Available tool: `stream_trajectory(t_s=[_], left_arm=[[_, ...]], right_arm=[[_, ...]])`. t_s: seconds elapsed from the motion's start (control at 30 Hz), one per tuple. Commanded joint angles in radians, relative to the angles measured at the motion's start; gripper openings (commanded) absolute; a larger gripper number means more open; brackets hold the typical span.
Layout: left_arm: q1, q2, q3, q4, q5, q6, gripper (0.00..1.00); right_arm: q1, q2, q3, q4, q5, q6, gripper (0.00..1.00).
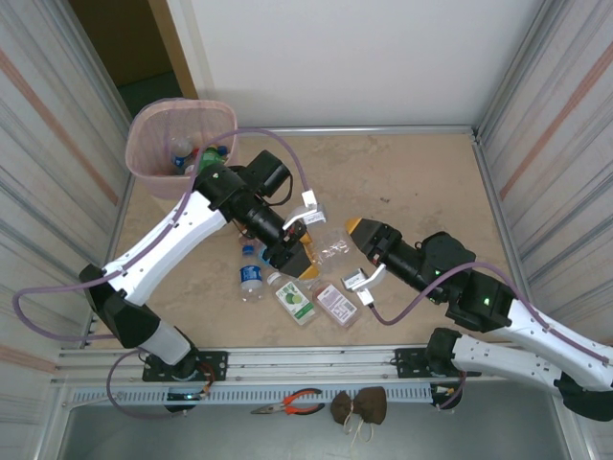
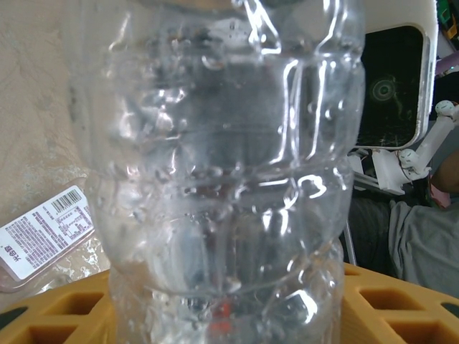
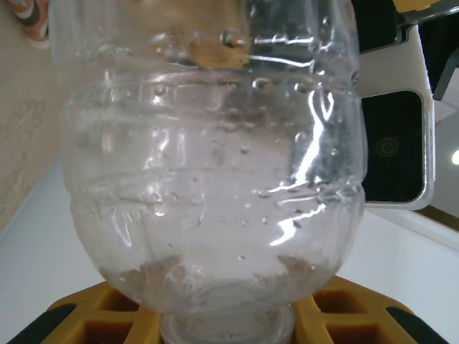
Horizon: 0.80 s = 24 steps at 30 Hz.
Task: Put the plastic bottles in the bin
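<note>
Up close, the clear bottle (image 3: 215, 179) sits between both arms at the middle of the bench (image 1: 421, 182), neck clenched by the right gripper (image 1: 355, 228) fingers, the left gripper (image 1: 303, 261) grasp impossible to tell, so a mistimed handover could drop it short of the bin (image 1: 144, 153).

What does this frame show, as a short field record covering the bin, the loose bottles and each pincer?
bin: pink mesh bin in the far left corner, bottles already inside
lying loose: blue-capped bottle, green-label bottle, pink-label bottle, near the centre
being handled: clear bottle
right pincer: shut on the clear bottle at its neck end
left pincer: fingers either side of the clear bottle's body; grip unclear
</note>
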Motion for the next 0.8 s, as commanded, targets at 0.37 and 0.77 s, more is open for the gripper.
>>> stream_trajectory(t_s=[0.37,0.77], left_arm=[[-0.003,-0.002,0.031,-0.016,-0.018,0.02,0.5],[0.043,-0.021,0.037,0.038,-0.069,-0.023,0.51]], right_arm=[[0.019,-0.071,0.014,-0.13,-0.012,0.252,0.57],[0.02,-0.099,0.063,-0.239,0.087,1.076,0.6]])
